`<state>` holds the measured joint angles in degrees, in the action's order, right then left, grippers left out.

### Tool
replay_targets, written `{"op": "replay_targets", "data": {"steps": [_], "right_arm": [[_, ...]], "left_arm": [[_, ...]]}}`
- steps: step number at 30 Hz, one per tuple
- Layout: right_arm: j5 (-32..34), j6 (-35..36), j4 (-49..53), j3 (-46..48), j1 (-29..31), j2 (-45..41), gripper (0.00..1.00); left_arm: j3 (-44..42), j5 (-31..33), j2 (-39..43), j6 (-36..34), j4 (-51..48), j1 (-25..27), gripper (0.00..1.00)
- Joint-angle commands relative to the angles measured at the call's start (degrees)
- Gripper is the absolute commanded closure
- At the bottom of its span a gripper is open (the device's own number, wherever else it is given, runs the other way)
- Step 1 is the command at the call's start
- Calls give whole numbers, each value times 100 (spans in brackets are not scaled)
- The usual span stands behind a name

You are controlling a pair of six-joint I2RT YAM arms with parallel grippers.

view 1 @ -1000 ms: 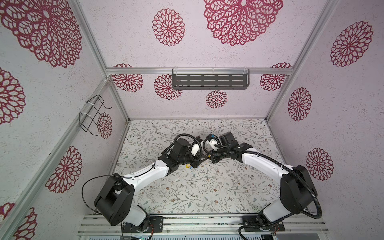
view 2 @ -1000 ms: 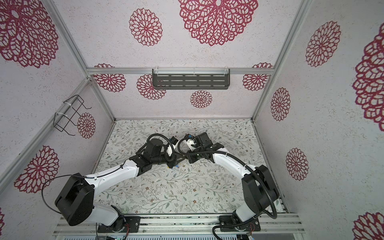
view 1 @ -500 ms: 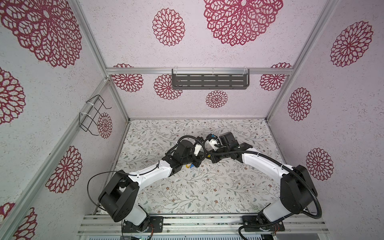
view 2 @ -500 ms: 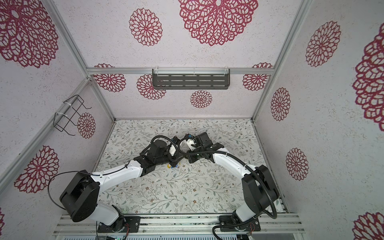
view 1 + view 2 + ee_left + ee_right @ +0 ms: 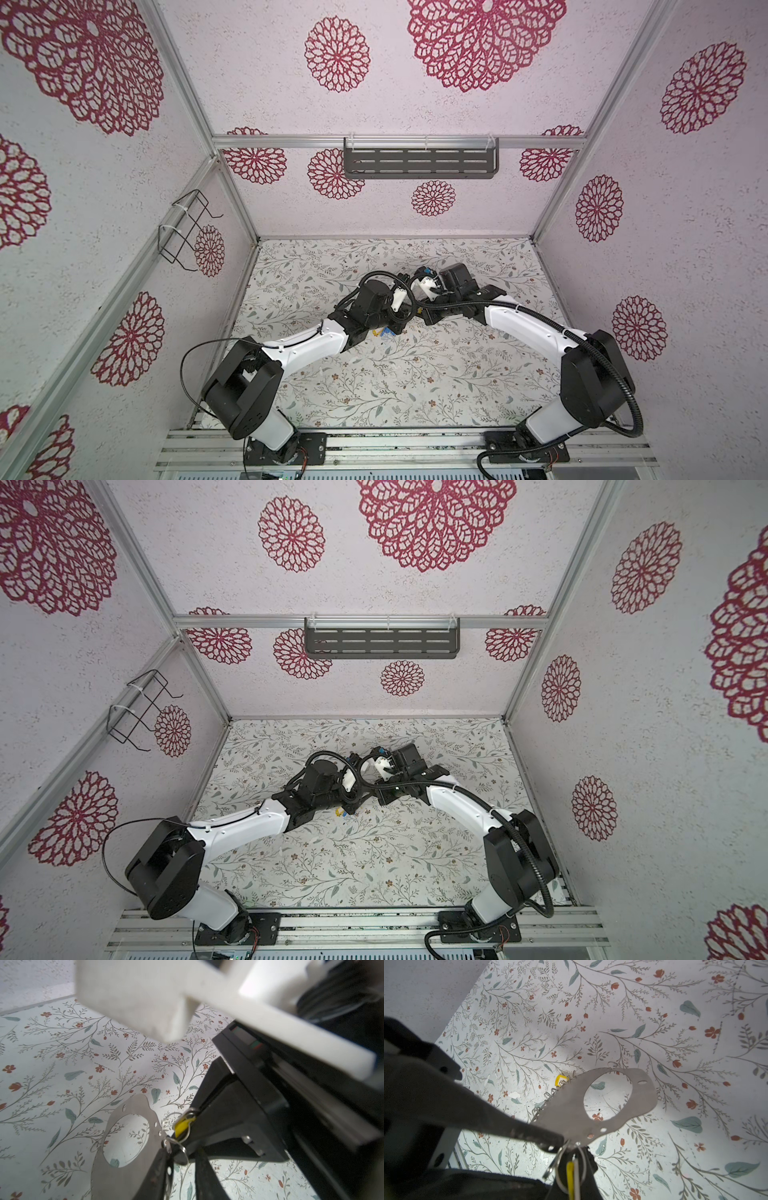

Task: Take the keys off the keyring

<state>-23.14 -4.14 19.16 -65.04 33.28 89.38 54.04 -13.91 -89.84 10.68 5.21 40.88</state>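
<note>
Keyring (image 5: 564, 1111) sits raised above the table (image 5: 675, 1022), between both grippers. Right gripper (image 5: 572, 1160) fingers are clamped on a yellow key (image 5: 570, 1176). Left gripper (image 5: 181, 1157) fingers flank the keyring's edge; grip cannot be determined.

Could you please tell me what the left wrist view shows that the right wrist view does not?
Only the left wrist view: the right pincer seen from the side, body and both fingers, shut on a yellow key tag. Only the right wrist view: a second yellow key tag beyond the keyring, beside a row of wire loops. Both: the grey keyring over the floral table, the pinched tag, split rings at the keyring's edge, and a left pincer finger across that edge.
</note>
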Motion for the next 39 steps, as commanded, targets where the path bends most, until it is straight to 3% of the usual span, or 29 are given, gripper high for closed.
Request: {"op": "replay_targets", "data": {"steps": [1,6,15,22,32,35,39], "right_arm": [[-249,-51,-61,-212,48,-307,100],[-190,-34,-43,-152,49,-368,100],[116,152,272,-175,17,-413,100],[478,444,1026,-573,-6,-378,100],[-6,362,1298,-976,4,-490,100],[-7,361,1253,-934,3,-483,100],[-33,403,1257,-912,3,-466,100]], "left_arm": [[210,3,-127,25,257,56,86],[238,-26,-100,75,94,55,97],[304,-104,184,-112,-505,13,98],[407,-924,477,-230,-1005,-369,100],[562,-1315,520,-3,-1018,-696,100],[667,-1340,421,104,-1001,-614,83],[625,-1222,372,-130,-886,-453,78]]}}
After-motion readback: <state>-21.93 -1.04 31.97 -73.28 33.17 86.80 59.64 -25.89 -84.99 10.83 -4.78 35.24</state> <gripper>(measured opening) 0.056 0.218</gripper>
